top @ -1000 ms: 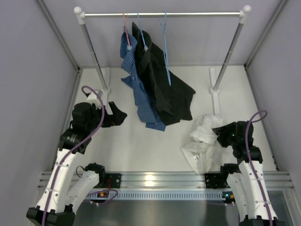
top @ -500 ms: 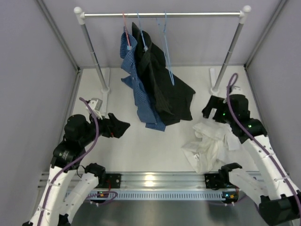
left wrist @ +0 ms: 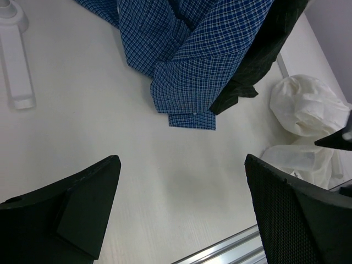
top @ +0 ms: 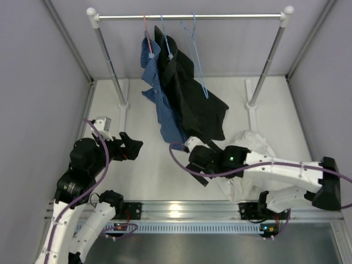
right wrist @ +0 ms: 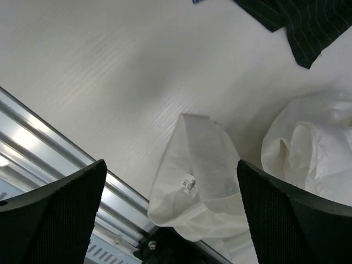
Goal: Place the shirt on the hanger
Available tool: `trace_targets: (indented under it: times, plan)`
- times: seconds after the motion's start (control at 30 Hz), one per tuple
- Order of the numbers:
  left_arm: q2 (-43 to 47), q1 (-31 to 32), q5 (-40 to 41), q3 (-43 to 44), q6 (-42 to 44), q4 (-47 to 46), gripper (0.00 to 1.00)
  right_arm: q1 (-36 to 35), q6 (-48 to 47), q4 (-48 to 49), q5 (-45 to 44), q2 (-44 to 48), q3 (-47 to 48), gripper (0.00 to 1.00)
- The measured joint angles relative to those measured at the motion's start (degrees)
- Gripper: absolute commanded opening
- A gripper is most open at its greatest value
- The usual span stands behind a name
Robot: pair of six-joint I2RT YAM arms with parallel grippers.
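1. The white thin-fabric collared shirt (top: 248,142) lies crumpled on the tabletop (top: 148,170), lower right.
2. The light-blue wire hanger (top: 202,74) hangs bare, upper centre, ready to receive it.
3. Right tool (right wrist: 170,214): wide open, empty, facing the shirt. Left tool (left wrist: 181,214): likewise open, empty.

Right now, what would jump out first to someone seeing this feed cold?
The white shirt lies crumpled on the table at the near right. The right arm stretches across it, and the right pincer is open and empty. Behind, on the rack, a bare light-blue hanger hangs beside a blue checked shirt and a black shirt.
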State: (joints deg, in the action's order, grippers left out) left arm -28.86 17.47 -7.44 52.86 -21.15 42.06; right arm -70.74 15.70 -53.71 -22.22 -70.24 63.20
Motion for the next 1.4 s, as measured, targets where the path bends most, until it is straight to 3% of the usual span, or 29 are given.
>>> trace_targets:
  times: [0.3, 0.47, 0.6, 0.77, 0.83, 0.97, 1.0, 1.03, 1.23, 1.4]
  plan:
    - [0.3, 0.0, 0.9, -3.4, -0.8, -0.2, 0.98, -0.9, 0.3, -6.0, -5.9, -18.6, 0.4, 0.8]
    - [0.3, 0.0, 0.8, -3.4, -0.8, -0.5, 0.98, -0.9, 3.9, -8.6, -11.6, -28.0, 0.8, 0.82]
    - [0.8, 0.0, 0.5, -3.4, -0.8, -0.6, 0.98, 0.0, 6.2, -9.5, -14.8, -32.8, 0.9, 0.64]
    - [1.9, 0.0, -0.3, -3.4, -0.8, -0.9, 0.98, 1.6, 8.2, -9.7, -18.3, -33.6, 0.8, 0.38]
    - [2.2, 0.0, -0.4, -3.4, -0.8, -0.9, 0.98, 2.0, 8.7, -9.5, -19.4, -33.6, 0.5, 0.34]
    - [2.6, 0.0, -0.5, -3.5, -0.8, -0.9, 0.98, 3.1, 8.8, -9.2, -20.3, -33.7, -0.7, 0.16]
    - [2.8, 0.0, -0.4, -3.5, -0.8, -0.9, 0.98, 3.4, 8.8, -9.1, -20.3, -33.9, -0.9, 0.04]
    - [2.9, 0.0, -0.4, -3.5, -0.8, -0.9, 0.98, 3.4, 8.7, -9.3, -20.3, -34.1, -1.0, 0.0]
    - [3.2, 0.0, -0.9, -3.5, -0.7, -0.9, 0.98, 3.2, 8.7, -8.9, -17.6, -31.6, -0.9, 0.0]
    - [3.2, 0.0, -8.3, -3.6, -1.4, -2.7, 0.98, 2.2, 8.3, -7.8, -12.1, -22.3, 4.5, 0.0]
